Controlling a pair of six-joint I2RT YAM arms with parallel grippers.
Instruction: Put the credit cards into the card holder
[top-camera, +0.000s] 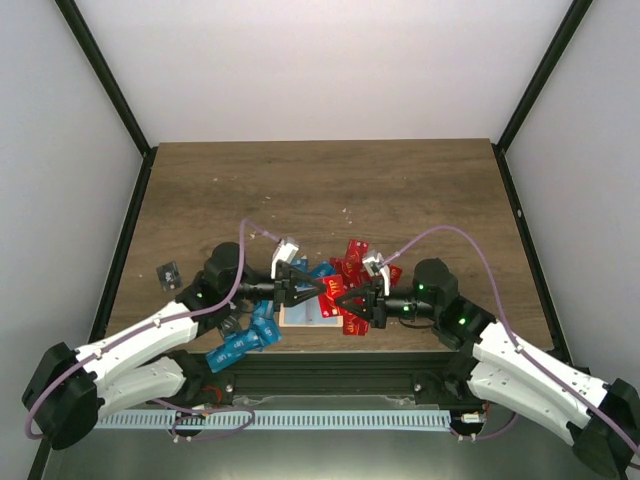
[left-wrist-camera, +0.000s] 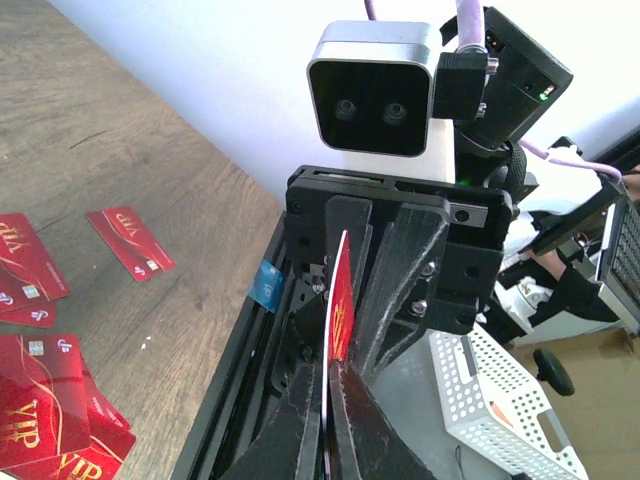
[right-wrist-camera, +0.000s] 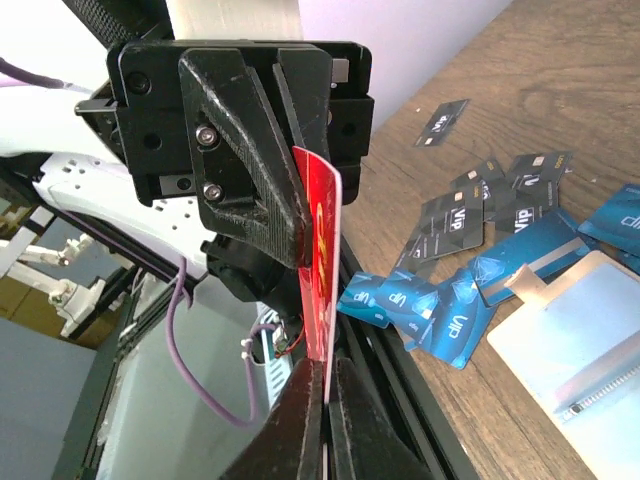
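Red card (right-wrist-camera: 320, 250) held roughly flat, clamped at opposite ends in the closed jaws of left gripper (left-wrist-camera: 327, 390) and right gripper (right-wrist-camera: 322, 390).

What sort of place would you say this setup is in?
Probably a robotics lab test cell: a wooden table boxed in by white panels, the left arm and right arm bolted at its near edge, credit cards strewn as props.
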